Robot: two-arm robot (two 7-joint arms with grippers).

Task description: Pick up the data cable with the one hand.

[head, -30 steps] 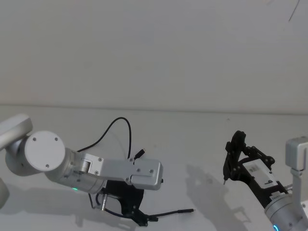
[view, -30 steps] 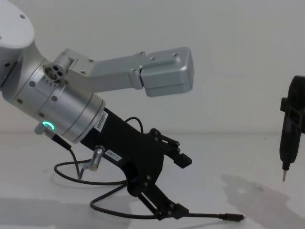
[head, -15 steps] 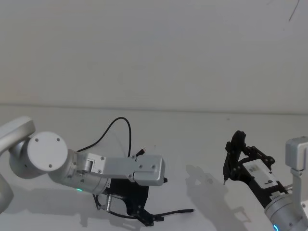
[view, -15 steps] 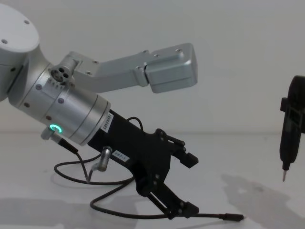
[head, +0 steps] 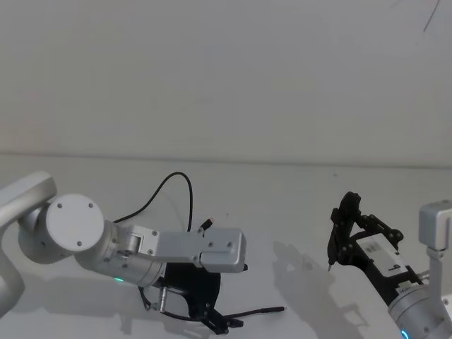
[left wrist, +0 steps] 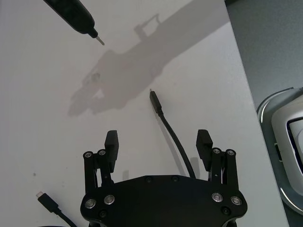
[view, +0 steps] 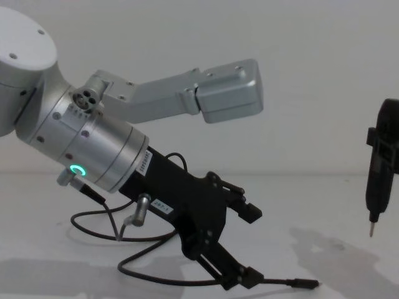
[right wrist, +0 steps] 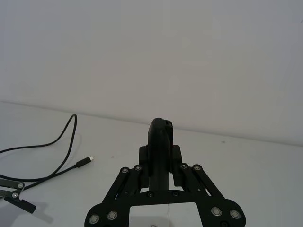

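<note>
The data cable (head: 178,181) is a thin black cord looping over the white table, with one plug (head: 271,309) near the front and the other plug (head: 205,225) farther back. My left gripper (view: 250,244) is open and tilted down over the cord's front stretch (view: 156,281). In the left wrist view the cable (left wrist: 174,140) runs between the spread fingers (left wrist: 111,143) of the left gripper (left wrist: 158,142), nearer one finger, and its plug (left wrist: 155,100) lies beyond them. My right gripper (right wrist: 161,161) hangs at the right, shut on a slim dark tool (view: 379,177) with a pointed metal tip.
The white table (head: 296,198) runs back to a pale wall. Its edge (left wrist: 244,71) lies well to the right of the cable's front plug in the left wrist view, with a grey and white rounded body (left wrist: 284,142) beyond it. The tool tip (left wrist: 100,40) hangs above the table.
My left arm has shifted a little to the right and its open gripper has sunk closer to the cable. The right arm and its tool have not moved.
</note>
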